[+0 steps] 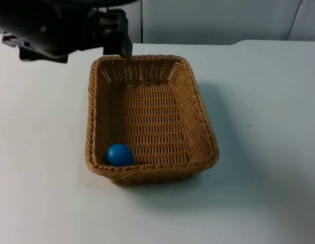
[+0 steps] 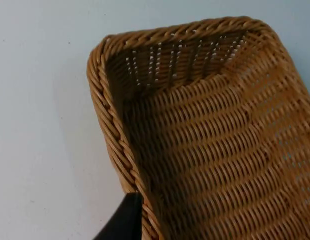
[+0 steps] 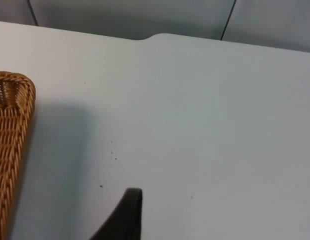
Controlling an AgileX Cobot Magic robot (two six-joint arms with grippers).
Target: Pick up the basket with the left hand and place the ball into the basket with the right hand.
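Top view: wicker basket (image 1: 150,119) sitting mid-table, casting a shadow on the white table (image 1: 269,127) to its right. Blue ball (image 1: 119,154) lying inside, at the near left corner. Left gripper (image 1: 126,51) above the basket's far left corner; jaws holding nothing, clear of the rim.

Left wrist view: looking along 1 black fingertip (image 2: 126,220) just outside the braided rim, not touching it.

Right wrist view: right gripper's fingertip (image 3: 127,212) hanging over bare table, well apart from the basket edge; cannot tell jaw state.
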